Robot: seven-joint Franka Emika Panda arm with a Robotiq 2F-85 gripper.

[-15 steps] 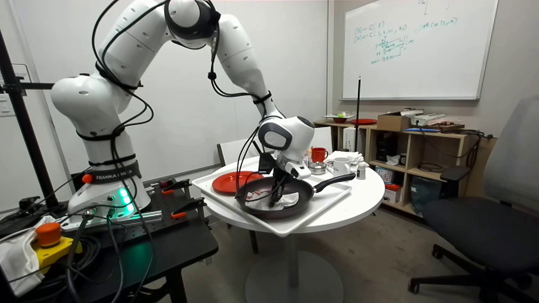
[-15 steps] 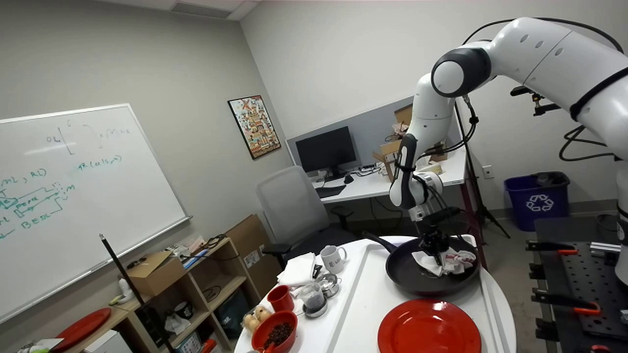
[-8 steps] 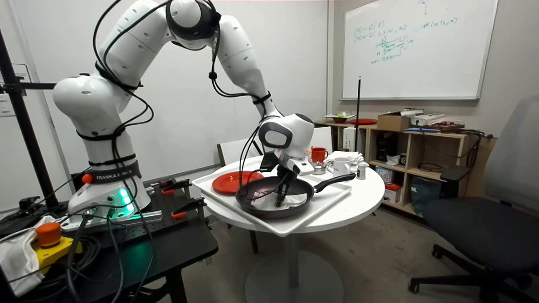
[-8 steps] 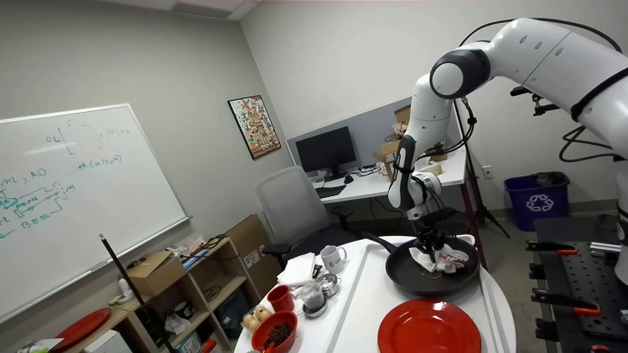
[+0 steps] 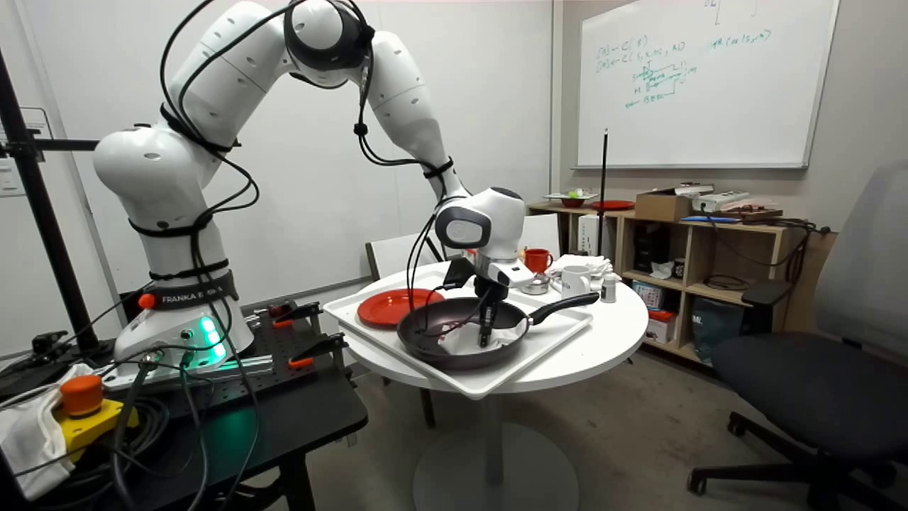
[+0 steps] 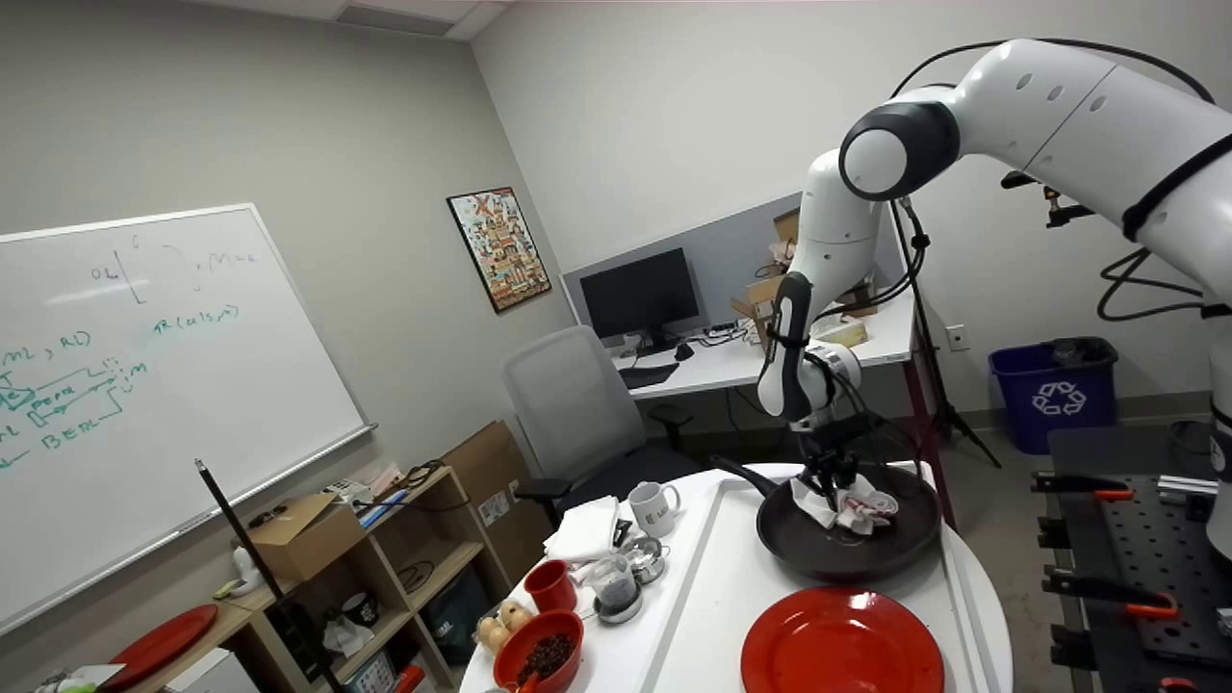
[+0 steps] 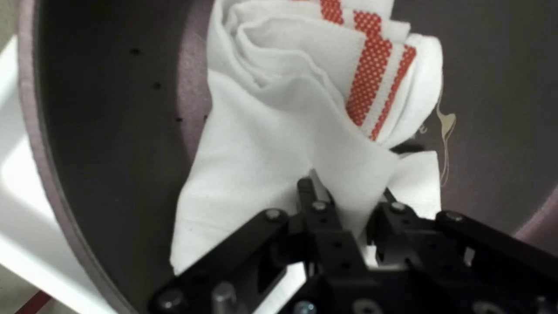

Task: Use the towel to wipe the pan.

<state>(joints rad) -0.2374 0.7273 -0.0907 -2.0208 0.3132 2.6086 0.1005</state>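
The black pan (image 5: 454,360) rests on the tray; it also shows in an exterior view (image 6: 837,558) and the wrist view (image 7: 96,144). Its handle (image 5: 564,306) points away from the red plate. A crumpled white towel with red stripes (image 7: 279,117) lies inside the pan; it also shows in an exterior view (image 6: 866,508). My gripper (image 7: 348,187) points down into the pan, its fingers closed on a pinched fold of the towel. The fingertips are partly hidden by cloth. Dark specks (image 7: 157,85) and a pale streak (image 7: 447,124) show on the pan's floor beside the towel.
A white tray (image 6: 712,597) on the round table (image 5: 617,341) holds the pan and a red plate (image 6: 842,645). A white mug (image 6: 654,510), red mug (image 6: 551,585), red bowl (image 6: 510,664) and folded white cloths (image 6: 582,531) stand beside the tray. Cables hang beside the wrist.
My gripper has moved across the pan toward its handle side, dragging the towel along, and has become more upright. The pan and plate have not moved.
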